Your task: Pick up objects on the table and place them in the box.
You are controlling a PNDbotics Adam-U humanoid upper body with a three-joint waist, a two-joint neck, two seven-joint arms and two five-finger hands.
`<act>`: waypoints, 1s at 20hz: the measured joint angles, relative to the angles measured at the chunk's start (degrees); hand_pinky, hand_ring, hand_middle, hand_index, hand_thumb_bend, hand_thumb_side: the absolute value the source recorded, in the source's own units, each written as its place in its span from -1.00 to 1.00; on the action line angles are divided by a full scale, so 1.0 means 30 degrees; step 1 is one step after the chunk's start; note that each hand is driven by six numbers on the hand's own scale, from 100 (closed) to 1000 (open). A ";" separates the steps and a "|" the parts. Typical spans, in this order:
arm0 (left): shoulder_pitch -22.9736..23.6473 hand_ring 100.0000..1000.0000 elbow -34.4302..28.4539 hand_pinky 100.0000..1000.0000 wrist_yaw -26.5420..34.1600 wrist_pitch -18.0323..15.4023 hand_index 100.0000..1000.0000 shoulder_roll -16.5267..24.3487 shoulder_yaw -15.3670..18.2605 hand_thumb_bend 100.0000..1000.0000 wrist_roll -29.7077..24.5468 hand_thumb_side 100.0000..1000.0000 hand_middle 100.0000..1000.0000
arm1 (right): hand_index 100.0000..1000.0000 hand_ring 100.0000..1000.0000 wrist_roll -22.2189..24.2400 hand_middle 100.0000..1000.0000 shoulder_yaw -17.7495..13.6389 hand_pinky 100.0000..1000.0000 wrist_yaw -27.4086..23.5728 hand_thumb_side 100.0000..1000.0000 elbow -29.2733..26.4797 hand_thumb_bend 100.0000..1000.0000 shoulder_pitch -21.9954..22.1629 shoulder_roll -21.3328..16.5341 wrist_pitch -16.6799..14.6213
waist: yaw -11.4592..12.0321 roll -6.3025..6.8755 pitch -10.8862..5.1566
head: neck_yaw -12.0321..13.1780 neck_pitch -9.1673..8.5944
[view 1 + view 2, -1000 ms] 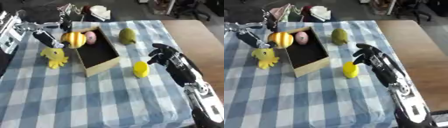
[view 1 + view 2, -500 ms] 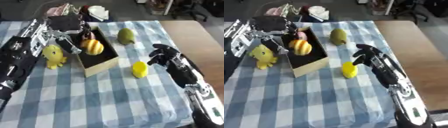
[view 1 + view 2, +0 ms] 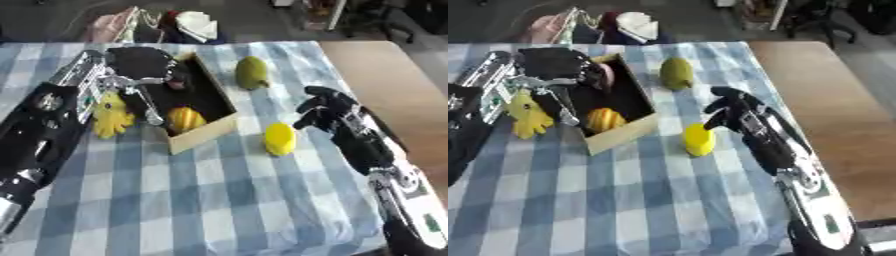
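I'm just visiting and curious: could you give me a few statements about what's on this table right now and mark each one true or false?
1. The striped orange ball lies inside the box. True.
2. The yellow object is in the box. False: it lies on the cloth, right of the box.
3. The right hand holds the green fruit. False: it holds nothing; the fruit lies apart, farther back.
4. The yellow toy sits left of the box, outside it. True.
5. The left hand is over the box. True.

Office or lab: office chair bases (image 3: 385,20) behind the checked tablecloth (image 3: 219,200).
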 measured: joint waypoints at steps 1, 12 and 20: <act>-0.0018 0.30 -0.0072 0.46 0.0238 0.0002 0.51 0.0225 0.0069 -0.27 -0.0002 -0.44 0.30 | 0.68 0.07 -0.0007 0.19 -0.0002 0.29 0.0000 0.42 0.0000 -1.00 0.0000 -0.0001 -0.0005 | 0.0071 0.0000 0.0000 | -0.0057 0.0000; 0.0144 0.31 -0.1263 0.47 0.3829 0.1483 0.48 0.3921 0.0965 -0.13 -0.1483 -0.28 0.28 | 0.68 0.07 -0.0134 0.19 -0.0131 0.29 0.0026 0.42 0.0000 -1.00 0.0132 -0.0137 -0.0098 | 0.0707 0.0006 0.0000 | -0.0681 0.0001; 0.0551 0.33 0.1114 0.48 0.0459 0.2137 0.50 0.4045 0.1682 -0.03 -0.2138 -0.16 0.30 | 0.68 0.07 -0.0163 0.19 -0.0132 0.29 0.0028 0.42 0.0001 -1.00 0.0158 -0.0197 -0.0085 | 0.0722 0.0002 0.0000 | -0.0802 0.0001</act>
